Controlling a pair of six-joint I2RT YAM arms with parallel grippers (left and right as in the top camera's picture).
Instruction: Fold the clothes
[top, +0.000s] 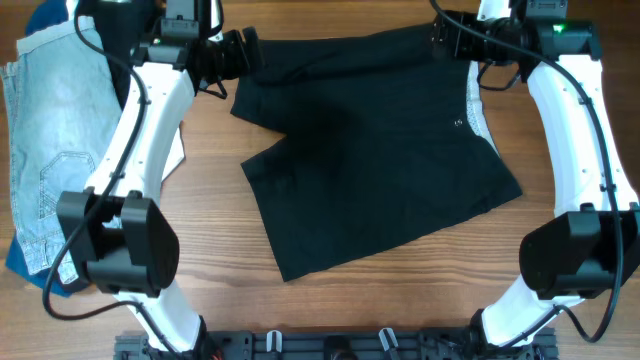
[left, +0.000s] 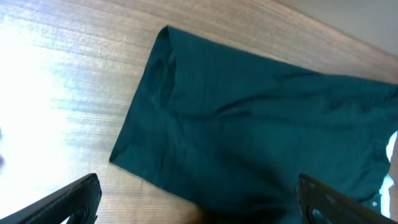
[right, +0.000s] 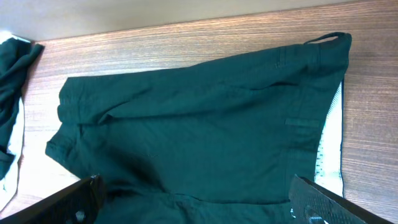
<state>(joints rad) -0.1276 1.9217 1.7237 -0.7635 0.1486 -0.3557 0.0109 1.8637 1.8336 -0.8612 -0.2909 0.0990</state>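
Note:
The black shorts (top: 375, 160) lie spread flat on the wooden table, with the pale grey inner waistband (top: 478, 110) to the right and both legs pointing left. My left gripper (top: 245, 52) hovers open over the far leg's upper left corner. In the left wrist view that leg (left: 249, 118) lies below, and the left gripper (left: 199, 205) holds nothing between its spread fingers (left: 78, 198). My right gripper (top: 445, 38) stands open over the waistband's far corner. The right wrist view shows the shorts (right: 199, 130) and waistband (right: 329, 143) beneath the empty right gripper (right: 199, 205).
Light-blue denim shorts (top: 45, 150) lie at the table's left edge. A black garment (top: 110, 30) is bunched at the far left corner, seen too in the right wrist view as a dark heap (right: 12, 74). Bare wood (top: 400, 290) lies in front of the shorts.

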